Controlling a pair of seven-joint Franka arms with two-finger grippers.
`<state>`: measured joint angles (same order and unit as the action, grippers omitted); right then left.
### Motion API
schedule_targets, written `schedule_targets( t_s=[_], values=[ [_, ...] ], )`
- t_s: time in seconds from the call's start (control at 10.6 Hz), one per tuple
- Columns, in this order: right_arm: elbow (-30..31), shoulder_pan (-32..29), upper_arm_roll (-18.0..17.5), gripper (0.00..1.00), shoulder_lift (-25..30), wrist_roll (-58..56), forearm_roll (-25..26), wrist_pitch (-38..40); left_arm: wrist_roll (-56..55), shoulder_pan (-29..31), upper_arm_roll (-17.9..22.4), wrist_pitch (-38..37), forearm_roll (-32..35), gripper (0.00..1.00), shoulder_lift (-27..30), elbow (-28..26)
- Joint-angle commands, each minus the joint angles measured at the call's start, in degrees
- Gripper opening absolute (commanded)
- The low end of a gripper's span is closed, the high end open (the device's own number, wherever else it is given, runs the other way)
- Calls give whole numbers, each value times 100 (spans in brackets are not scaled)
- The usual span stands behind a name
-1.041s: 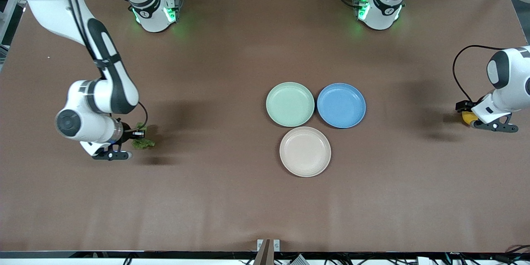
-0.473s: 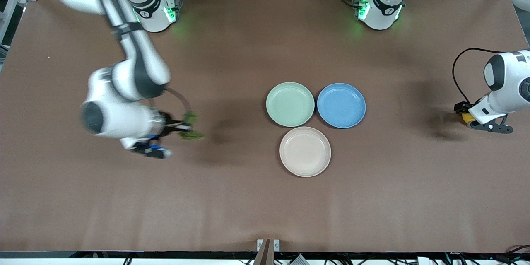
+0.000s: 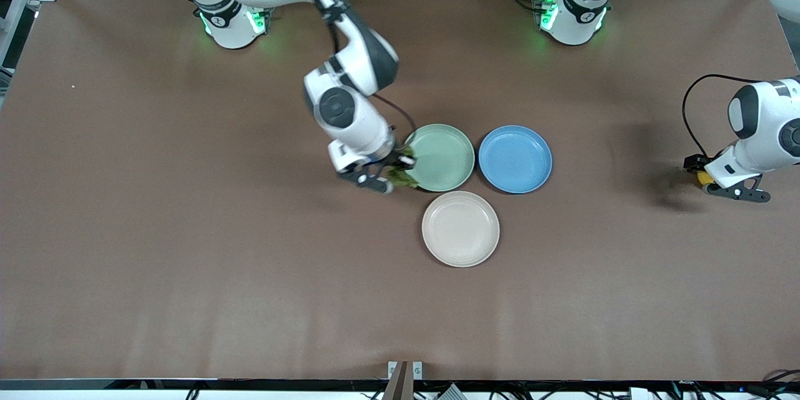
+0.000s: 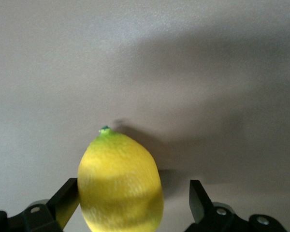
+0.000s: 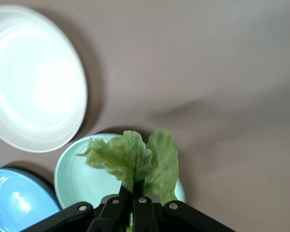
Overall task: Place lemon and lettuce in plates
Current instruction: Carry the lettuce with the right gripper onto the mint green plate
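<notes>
Brown matte tabletop (image 3: 250, 300) fills the front view, with two white robot arms based along its top edge. Near the middle sit three round plates in a tight cluster: the mint green plate (image 3: 445, 153), the blue plate (image 3: 515, 159) at its three o'clock, and the beige-white plate (image 3: 460, 229) between and below them, nearer the front camera, at about five o'clock from the mint one.

Reaching in from its base at the upper left of the front view, the right arm has the right gripper (image 3: 392, 176) over the mint green plate's rim, at roughly the plate's eight o'clock. Its fingers are pinched narrowly together on the lettuce (image 3: 403, 177), a ruffled green leaf hanging over that edge of the plate. From the right wrist view the lettuce (image 5: 135, 162) fans out from the closed fingertips of the right gripper (image 5: 134, 195), with the mint green plate (image 5: 82, 186) directly beneath it, the beige-white plate (image 5: 34, 79) and the blue plate (image 5: 17, 200) close by.

At the left arm's end of the tabletop, at three o'clock from the plates and well apart from them, the left gripper (image 3: 706, 176) is low, with the lemon (image 3: 704, 177) just visible. The left wrist view shows the lemon (image 4: 120, 181) between the spread fingers of the left gripper (image 4: 133, 203), against one finger and clear of the other; whether it rests on the tabletop cannot be told.
</notes>
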<state>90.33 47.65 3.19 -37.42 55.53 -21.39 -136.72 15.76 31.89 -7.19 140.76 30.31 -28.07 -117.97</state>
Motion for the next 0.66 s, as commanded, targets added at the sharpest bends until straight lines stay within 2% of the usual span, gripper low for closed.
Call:
schedule_targets(
  t_s=[0.0,0.09,0.19,0.28,0.38,0.57],
  values=[
    [-401,541,103,0,-476,1017,134,-529,-12,134,-37,136,204,24,-93,90],
    [-402,796,103,0,-521,1352,292,-645,-29,134,-46,136,204,0,-93,108],
    [-411,964,129,58,-521,1747,354,-680,-56,125,-46,136,204,0,-93,117],
    [-402,974,156,100,-469,1986,590,-611,-73,116,-46,136,195,0,-76,117],
    [-419,948,173,100,-451,1997,1027,-524,-91,99,-81,136,195,0,-58,125],
    [-524,913,235,100,-390,1971,1225,-488,-82,63,-238,119,186,0,108,169]
  ],
)
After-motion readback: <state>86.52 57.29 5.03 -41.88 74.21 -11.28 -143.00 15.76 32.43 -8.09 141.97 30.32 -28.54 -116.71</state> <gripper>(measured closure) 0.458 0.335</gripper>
